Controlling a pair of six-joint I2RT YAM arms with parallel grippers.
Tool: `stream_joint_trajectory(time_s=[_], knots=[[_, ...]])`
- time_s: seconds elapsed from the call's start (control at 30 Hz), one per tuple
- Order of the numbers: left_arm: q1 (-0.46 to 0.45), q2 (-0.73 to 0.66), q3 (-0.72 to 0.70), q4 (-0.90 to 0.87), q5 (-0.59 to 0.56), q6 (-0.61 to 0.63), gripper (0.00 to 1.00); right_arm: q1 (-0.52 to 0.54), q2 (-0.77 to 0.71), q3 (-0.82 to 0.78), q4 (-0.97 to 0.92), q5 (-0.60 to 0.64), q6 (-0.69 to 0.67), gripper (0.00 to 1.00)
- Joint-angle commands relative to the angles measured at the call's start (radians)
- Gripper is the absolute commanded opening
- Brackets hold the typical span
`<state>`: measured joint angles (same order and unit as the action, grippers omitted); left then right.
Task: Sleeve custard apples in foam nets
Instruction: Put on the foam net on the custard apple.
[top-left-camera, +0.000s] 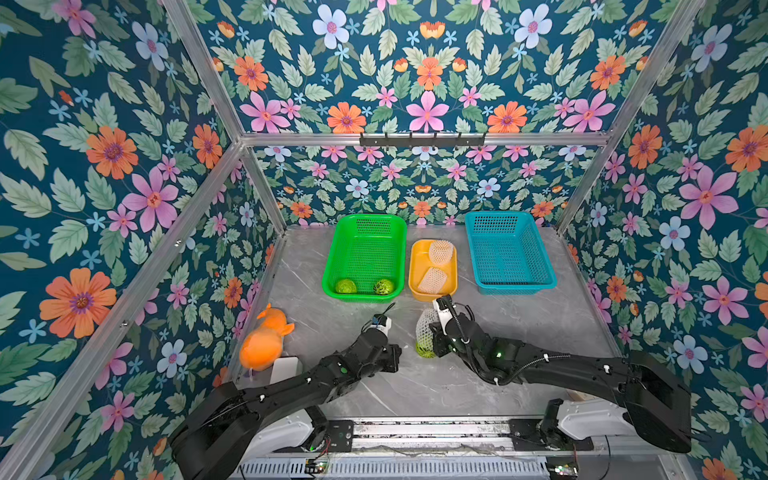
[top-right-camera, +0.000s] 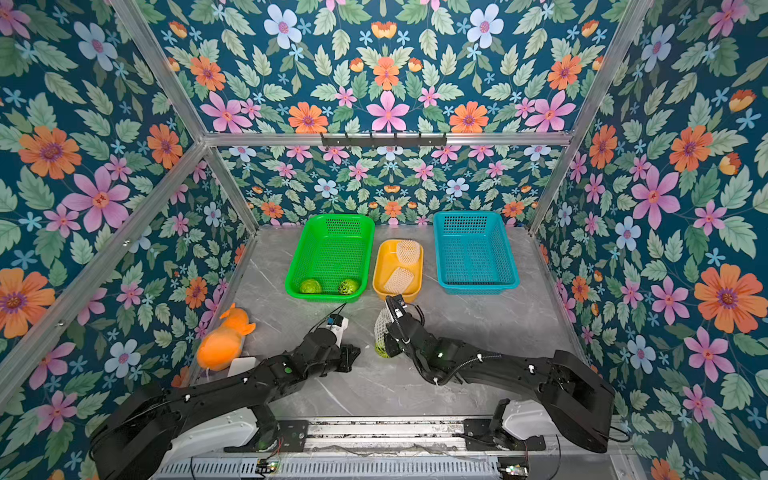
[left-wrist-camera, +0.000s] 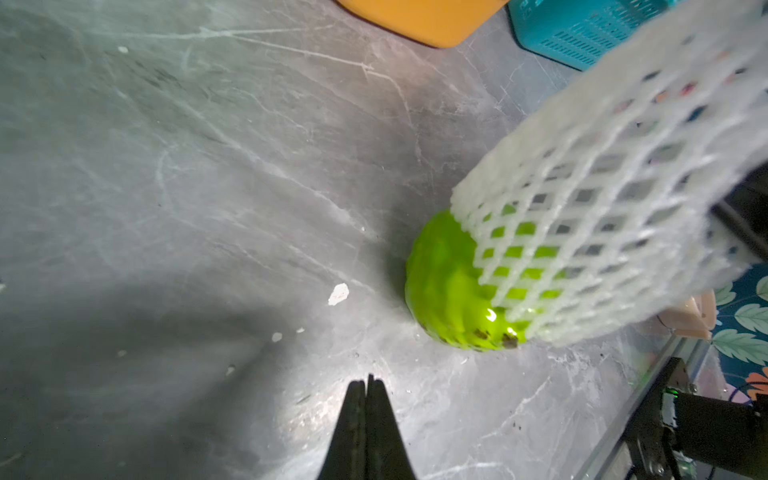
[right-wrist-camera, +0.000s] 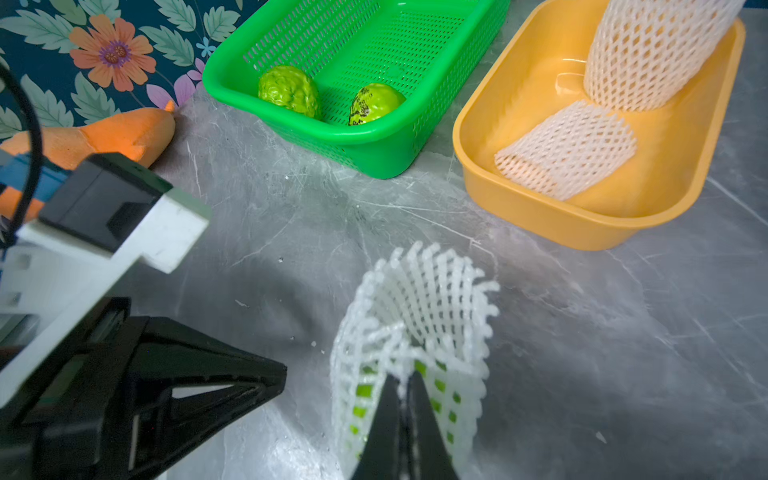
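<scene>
Custard apple (left-wrist-camera: 449, 286), resting on the grey table (top-left-camera: 519, 332) just in front of the yellow tray (top-left-camera: 412, 266), with one foam net (left-wrist-camera: 602, 187) drawn over part of it. The flank facing the left arm is bare down to the table.

Likely faults from here:
- (a) The fruit is round and nothing braces it, so a sideways tug on the sleeve could roll it out from under the mesh.
- (b) The net is gripped at a single spot on its upper rim, which puckers the mouth. A harder pull may stretch or tear the foam rather than seat it.
- (c) If raised now, the fruit could slip out through the open lower end.

Right jaws: pressed together on a fold of the net's top edge, touching mesh, not fruit. Left jaws: pressed together on nothing, low over the table near the fruit and apart from it.

Farther out:
- Two bare custard apples (top-left-camera: 346, 286) (top-left-camera: 383, 286) lie in the green basket (top-left-camera: 330, 270).
- Two spare foam nets (top-left-camera: 440, 251) (top-left-camera: 432, 280) lie in the yellow tray.
- A blue basket (top-left-camera: 509, 287) stands beyond the tray.
- An orange plush toy (top-left-camera: 264, 345) lies by the left wall.
</scene>
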<state>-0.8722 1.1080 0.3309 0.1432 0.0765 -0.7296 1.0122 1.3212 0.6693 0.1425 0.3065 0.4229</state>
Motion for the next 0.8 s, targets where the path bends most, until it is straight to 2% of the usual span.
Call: stream_joint_trajectory(time_s=[0.0, 0.1, 0.77], knots=[[0.001, 0.011, 0.011, 0.03, 0.004, 0.008, 0.0, 0.019, 0.004, -0.009, 0.047, 0.044, 0.033, 0.0], [0.0, 0.013, 0.011, 0.033, 0.003, 0.008, 0.0, 0.041, 0.015, -0.005, 0.017, 0.09, 0.039, 0.0], [0.0, -0.011, 0.007, 0.025, -0.02, 0.016, 0.0, 0.115, 0.062, -0.048, 0.016, 0.15, 0.082, 0.0]])
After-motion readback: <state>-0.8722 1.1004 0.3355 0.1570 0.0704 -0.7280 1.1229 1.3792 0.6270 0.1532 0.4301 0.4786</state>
